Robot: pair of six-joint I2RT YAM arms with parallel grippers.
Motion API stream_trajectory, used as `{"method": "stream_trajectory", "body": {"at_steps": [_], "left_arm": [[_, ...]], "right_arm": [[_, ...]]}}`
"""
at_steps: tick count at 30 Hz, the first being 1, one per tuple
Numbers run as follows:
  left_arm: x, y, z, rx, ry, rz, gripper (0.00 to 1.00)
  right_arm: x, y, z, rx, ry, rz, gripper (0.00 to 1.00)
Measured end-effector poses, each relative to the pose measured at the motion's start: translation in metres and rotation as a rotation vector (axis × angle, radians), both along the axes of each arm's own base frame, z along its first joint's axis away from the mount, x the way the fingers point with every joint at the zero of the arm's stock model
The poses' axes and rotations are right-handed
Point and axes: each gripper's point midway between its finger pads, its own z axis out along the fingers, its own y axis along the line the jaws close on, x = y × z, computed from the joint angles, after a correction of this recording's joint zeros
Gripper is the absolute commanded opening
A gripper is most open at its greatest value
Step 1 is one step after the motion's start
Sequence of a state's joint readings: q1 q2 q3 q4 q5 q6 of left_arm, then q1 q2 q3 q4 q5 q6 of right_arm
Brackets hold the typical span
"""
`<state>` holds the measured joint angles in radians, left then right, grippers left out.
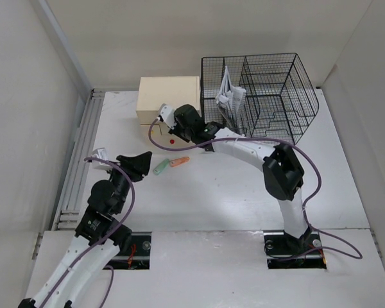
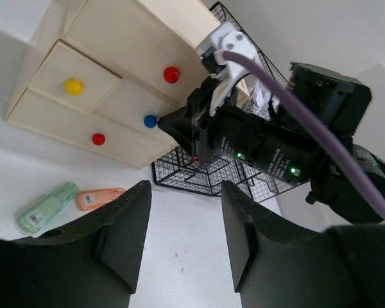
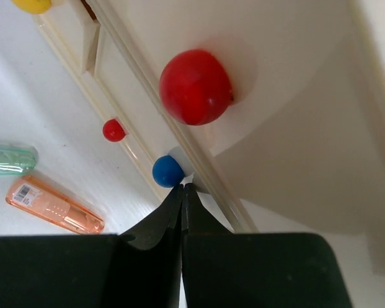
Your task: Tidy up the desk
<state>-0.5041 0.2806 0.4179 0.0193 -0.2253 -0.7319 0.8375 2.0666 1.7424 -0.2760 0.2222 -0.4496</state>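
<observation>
The white desk [image 1: 231, 192] has a metal rail [image 1: 77, 160] along its left edge. My right gripper [image 3: 183, 187] is shut with nothing between the jaws. Its tips touch the front of the beige drawer box [image 1: 169, 96], right beside a blue knob [image 3: 167, 171]. In the top view it [image 1: 171, 131] sits low at the box's front. My left gripper [image 2: 183, 244] is open and empty above bare desk, facing the box [image 2: 115, 77]. A green flat item [image 1: 160, 168] and an orange one [image 1: 179, 162] lie on the desk between the grippers.
A black wire mesh organizer [image 1: 263, 96] with a folded umbrella stands right of the box. The box front has a yellow knob [image 2: 73, 86], two red knobs [image 2: 171, 74] [image 2: 98, 138] and the blue knob [image 2: 150, 120]. White walls surround the desk.
</observation>
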Motion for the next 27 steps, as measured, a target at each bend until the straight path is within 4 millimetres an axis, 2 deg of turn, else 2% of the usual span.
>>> {"method": "stream_trajectory", "body": {"at_steps": [2,5,8,10,12,16,19,22,24,25,27], "left_arm": [[0.003,0.000,-0.002,-0.074,-0.003,0.014,0.41],[0.011,-0.003,-0.032,-0.146,0.053,0.034,0.41],[0.020,-0.008,-0.062,-0.204,0.109,0.053,0.39],[0.028,-0.012,-0.083,-0.223,0.161,0.065,0.39],[0.036,-0.015,-0.099,-0.242,0.204,0.079,0.38],[0.057,-0.018,-0.110,-0.286,0.227,0.091,0.38],[0.074,-0.018,-0.125,-0.298,0.259,0.095,0.41],[0.089,-0.020,-0.142,-0.302,0.302,0.085,0.41],[0.099,-0.024,-0.149,-0.308,0.316,0.069,0.41],[0.104,-0.027,-0.146,-0.318,0.298,0.049,0.41],[0.113,-0.029,-0.155,-0.316,0.312,0.043,0.41]], "right_arm": [[-0.001,0.001,-0.001,0.001,0.007,0.006,0.02],[-0.005,0.003,0.001,0.026,0.034,0.048,0.05],[-0.013,-0.004,0.017,0.062,0.058,0.087,0.17],[-0.022,-0.013,0.039,0.093,0.055,0.110,0.30],[-0.032,-0.022,0.070,0.140,0.029,0.138,0.32],[-0.060,-0.039,0.141,0.249,-0.052,0.218,0.19],[-0.082,-0.052,0.181,0.319,-0.099,0.282,0.17],[-0.095,-0.067,0.204,0.370,-0.121,0.335,0.17],[-0.096,-0.081,0.213,0.395,-0.123,0.358,0.17],[-0.096,-0.090,0.216,0.404,-0.125,0.359,0.17],[-0.096,-0.106,0.219,0.419,-0.125,0.362,0.17]]}}
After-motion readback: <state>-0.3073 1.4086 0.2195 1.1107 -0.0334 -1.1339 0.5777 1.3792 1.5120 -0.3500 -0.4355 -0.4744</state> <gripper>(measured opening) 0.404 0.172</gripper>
